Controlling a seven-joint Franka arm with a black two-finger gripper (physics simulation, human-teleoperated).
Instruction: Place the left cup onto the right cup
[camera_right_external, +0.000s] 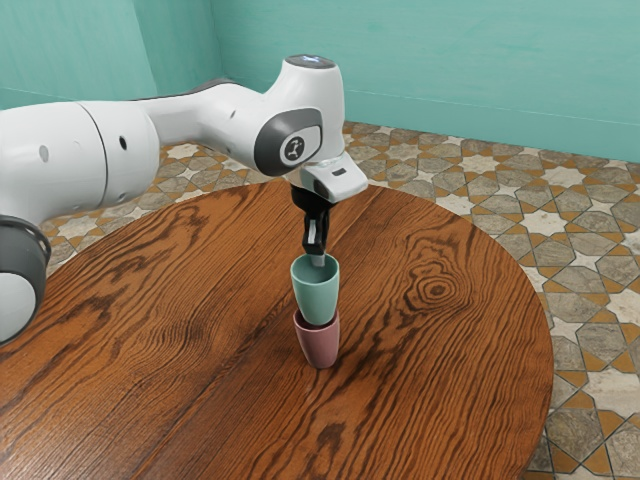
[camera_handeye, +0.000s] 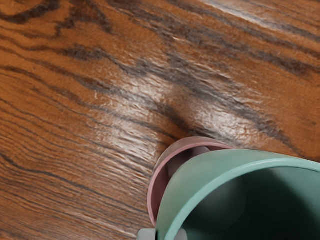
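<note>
The white robot arm (camera_right_external: 200, 120) comes in from the exterior view's left and bends down over the round dark-grained wooden counter (camera_right_external: 150, 350). Its black two-finger gripper (camera_right_external: 317, 255) points straight down at the stacked cups. The fingers stand close together and pinch the far wall of the teal-green plastic cup (camera_right_external: 315, 292) at its rim, so they are closed on that cup.

The teal-green cup sits upright inside the dusty-pink plastic cup (camera_right_external: 317, 343). Its base is sunk into the pink cup's mouth and most of its body rises above the pink rim. The pink cup stands upright on the counter, roughly at the middle of the wooden top.

In the wrist view the teal-green cup's open mouth (camera_handeye: 240, 195) lies just under the hand. A crescent of the pink rim (camera_handeye: 160, 175) shows beside it, so the upper cup sits a little off-centre or tilted in the lower one; which of the two cannot be told.

Bare wood (camera_handeye: 100, 100) surrounds the stack on every side. The counter's curved edge, on the exterior view's right, is well apart from the cups. Past it lies a patterned tile floor (camera_right_external: 590, 230), backed by a teal wall (camera_right_external: 480, 60).
</note>
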